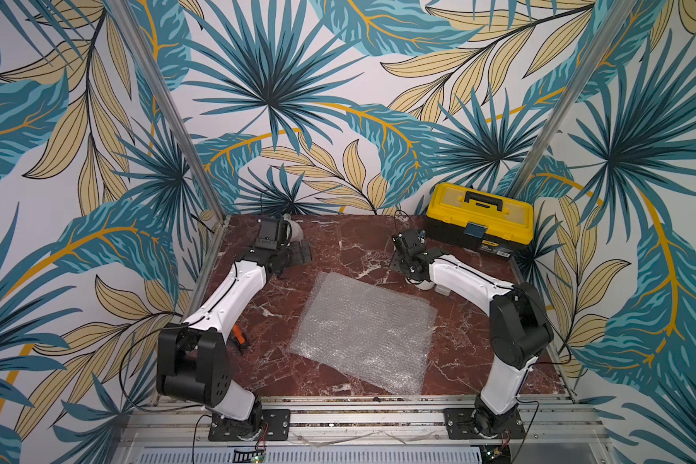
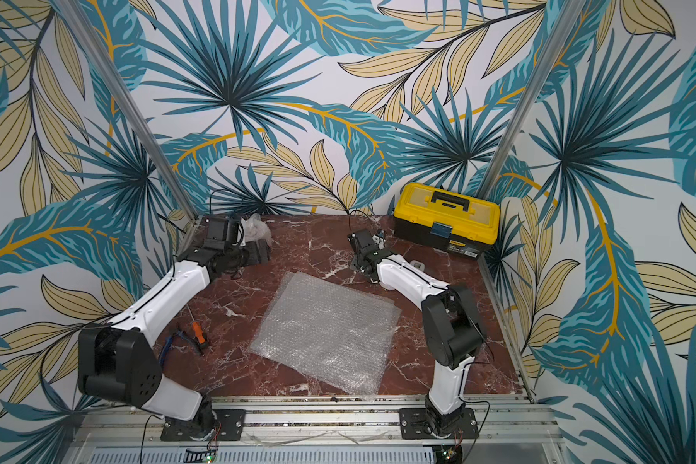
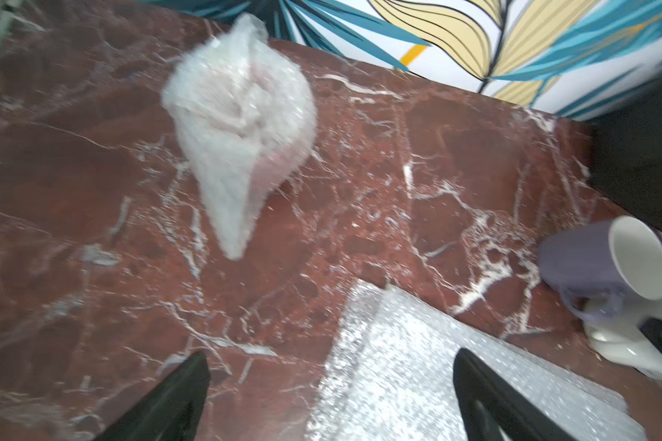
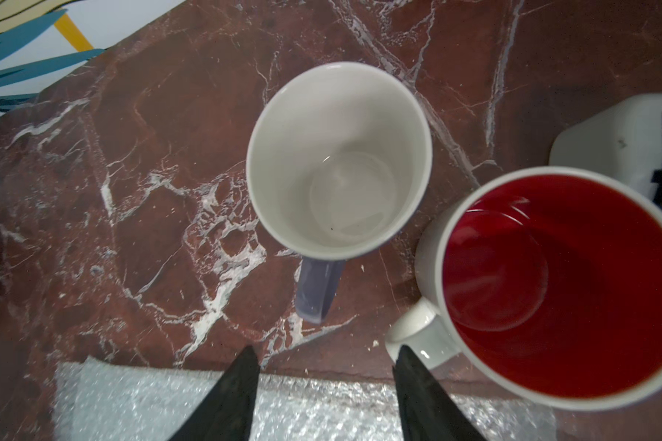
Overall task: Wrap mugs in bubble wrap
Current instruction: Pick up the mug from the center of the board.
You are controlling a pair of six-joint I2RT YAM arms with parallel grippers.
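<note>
A flat sheet of bubble wrap (image 1: 364, 329) lies mid-table in both top views. A crinkled bubble wrap bundle (image 3: 241, 126) with something pinkish inside stands at the back left, just beyond my left gripper (image 3: 331, 355). That gripper is open and empty above the sheet's corner (image 3: 436, 382). A lavender mug (image 4: 339, 160) stands upright with its handle pointing at my right gripper (image 4: 327, 349), which is open with nothing between its fingers. A white mug with red inside (image 4: 562, 282) stands beside it, its handle next to one fingertip. The right arm hides the mugs in the top views.
A yellow and black toolbox (image 1: 479, 219) sits at the back right corner. A grey tape dispenser (image 4: 623, 133) stands just behind the white mug. An orange-handled screwdriver (image 2: 197, 333) and blue-handled pliers (image 2: 173, 339) lie near the left arm. Patterned walls enclose three sides.
</note>
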